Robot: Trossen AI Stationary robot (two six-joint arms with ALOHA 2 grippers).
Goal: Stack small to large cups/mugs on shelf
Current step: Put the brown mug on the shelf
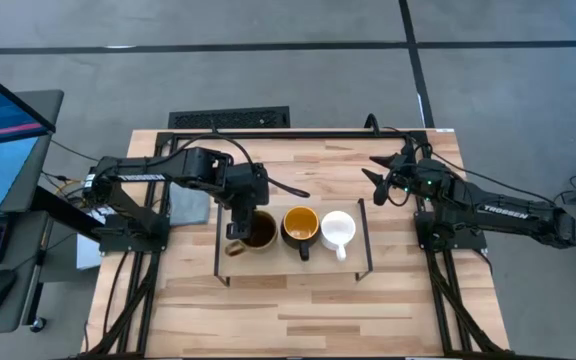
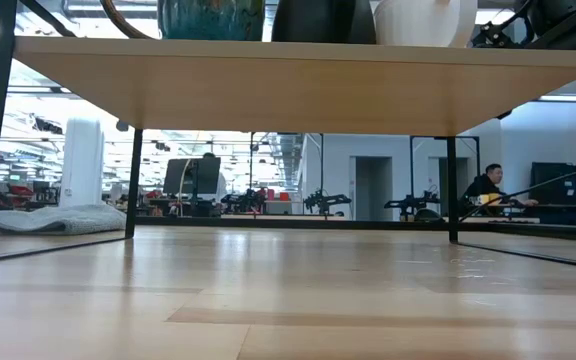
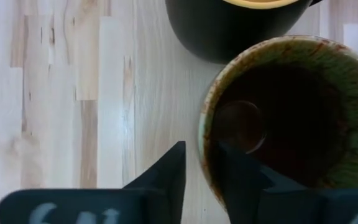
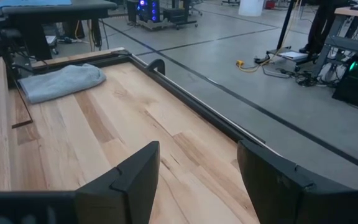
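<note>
My left gripper (image 3: 201,171) is closing on the rim of the olive-brown mug (image 3: 291,118) on the shelf (image 1: 268,258).

The olive-brown mug stands upright at the left end of the shelf row; one of my left fingers (image 3: 166,174) is outside its wall and the other inside, the jaws narrowing onto the rim. Just beside it stands the dark mug (image 1: 300,226) with the yellow-orange inside, then the small white mug (image 1: 337,229) at the right end. My right gripper (image 4: 197,180) waits with jaws spread wide and holding nothing, above the tabletop (image 4: 117,124) to the right of the shelf. A grey cloth (image 4: 61,81) lies on the tabletop on the left side.
</note>
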